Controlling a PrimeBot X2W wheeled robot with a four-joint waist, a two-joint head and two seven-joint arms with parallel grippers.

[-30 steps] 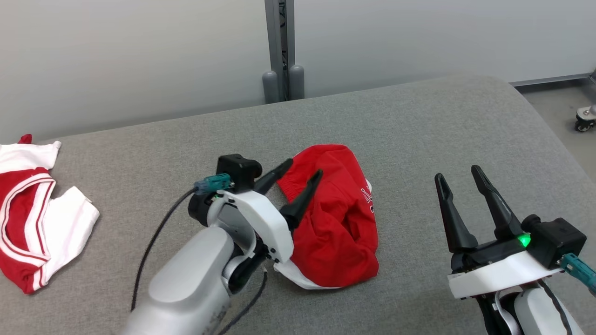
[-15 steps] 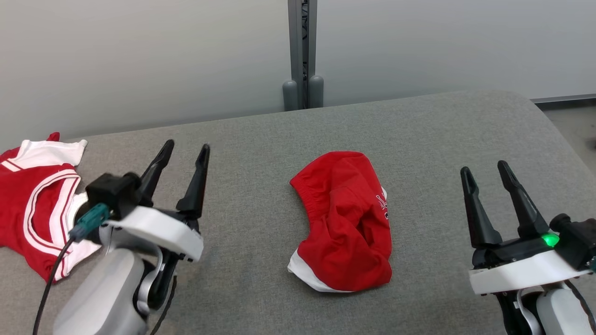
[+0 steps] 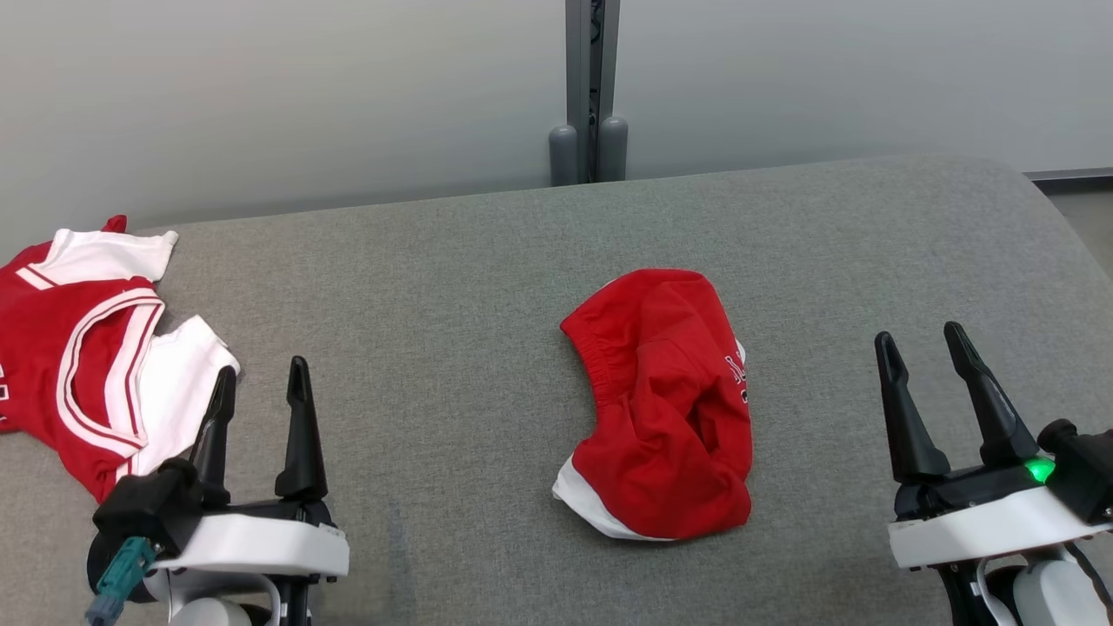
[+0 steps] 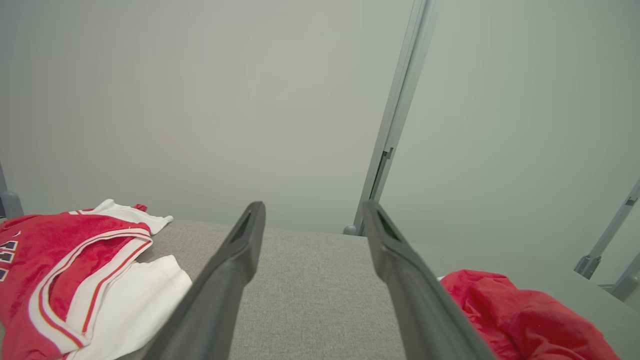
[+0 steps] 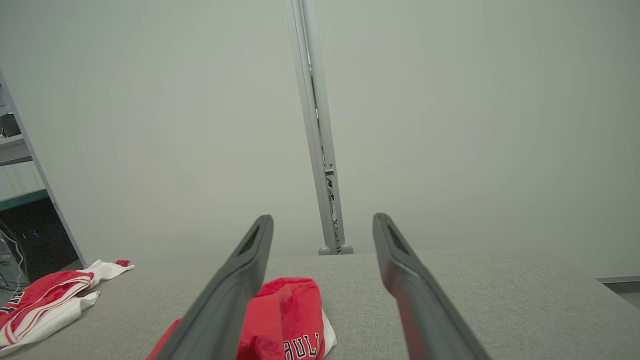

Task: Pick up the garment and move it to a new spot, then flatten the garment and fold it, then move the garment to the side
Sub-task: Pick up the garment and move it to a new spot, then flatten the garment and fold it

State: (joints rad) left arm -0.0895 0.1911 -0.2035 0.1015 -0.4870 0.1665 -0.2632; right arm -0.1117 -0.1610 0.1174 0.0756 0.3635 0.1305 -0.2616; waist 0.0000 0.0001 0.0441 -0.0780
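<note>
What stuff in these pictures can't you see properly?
- Lettering on the crumpled red garment with white trim: half tucked into folds in the head view, and cut by the bottom edge in the right wrist view.
- That garment's left part, right wrist view: behind one dark finger of the right gripper.
- The red and white jersey: cut off by the left edge in the head view.
- Both undersides: pressed against the grey padded surface.
</note>
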